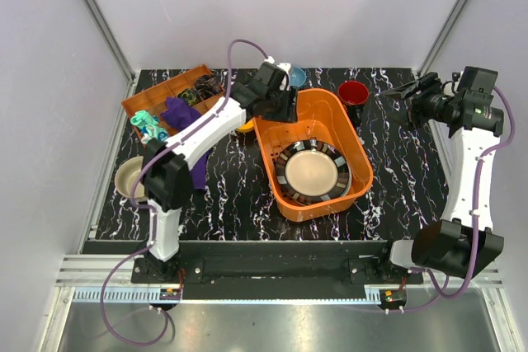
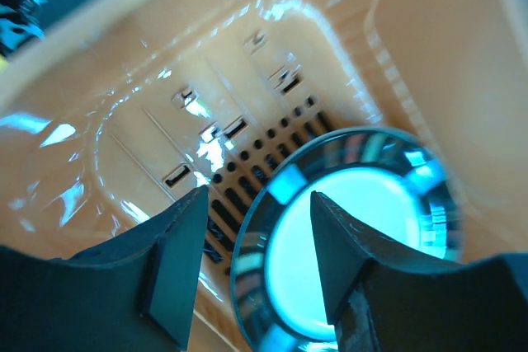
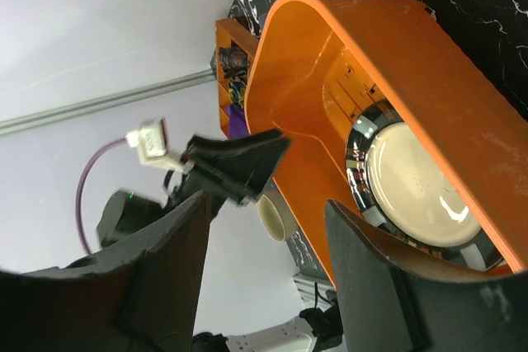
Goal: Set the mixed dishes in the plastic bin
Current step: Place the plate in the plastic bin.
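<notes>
Both arms are the same build. Left arm: white shell links, bulky black joint housings. Right arm: same white/black scheme.

Left cable is purple and comes off the wrist housing at its 11 o'clock, next to a white connector. Right cable, also purple, runs along the white link.

Left base sits at 7 o'clock of the top view and right base at 5 o'clock. Both are black, and each has a small orange-tipped plug at its 6 o'clock.

Left gripper: matte black wedge fingers with flat inner faces. Right gripper: the same black, broad and tapering to blunt tips.
</notes>
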Robot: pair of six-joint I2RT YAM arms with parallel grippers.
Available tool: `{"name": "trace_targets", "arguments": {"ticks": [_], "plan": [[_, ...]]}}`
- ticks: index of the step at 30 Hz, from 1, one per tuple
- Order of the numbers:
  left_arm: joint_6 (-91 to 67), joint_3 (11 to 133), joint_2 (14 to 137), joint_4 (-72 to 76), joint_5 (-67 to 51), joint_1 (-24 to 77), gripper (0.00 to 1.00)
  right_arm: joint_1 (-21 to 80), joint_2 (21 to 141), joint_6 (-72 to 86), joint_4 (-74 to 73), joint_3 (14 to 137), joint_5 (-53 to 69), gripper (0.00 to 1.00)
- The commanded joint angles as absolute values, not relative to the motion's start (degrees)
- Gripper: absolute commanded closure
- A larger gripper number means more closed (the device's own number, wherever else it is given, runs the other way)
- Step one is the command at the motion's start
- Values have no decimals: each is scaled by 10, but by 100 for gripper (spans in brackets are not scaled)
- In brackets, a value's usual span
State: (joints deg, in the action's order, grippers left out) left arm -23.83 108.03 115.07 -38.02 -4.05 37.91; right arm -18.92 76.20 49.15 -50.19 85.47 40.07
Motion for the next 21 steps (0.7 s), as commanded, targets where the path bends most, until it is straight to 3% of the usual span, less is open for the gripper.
{"name": "trace_targets", "arguments": {"ticks": [1,10,21], "plan": [[-314,1104,1056,-423,-5,379,43,-192,781,518,-432,867,405,34],[-419,1055,935,-519,33,306,41,-179,863,552,-320,907,329,34],[-433,1010,858,-596,109,215,41,-132,1116,499,-316,1147,241,35]]}}
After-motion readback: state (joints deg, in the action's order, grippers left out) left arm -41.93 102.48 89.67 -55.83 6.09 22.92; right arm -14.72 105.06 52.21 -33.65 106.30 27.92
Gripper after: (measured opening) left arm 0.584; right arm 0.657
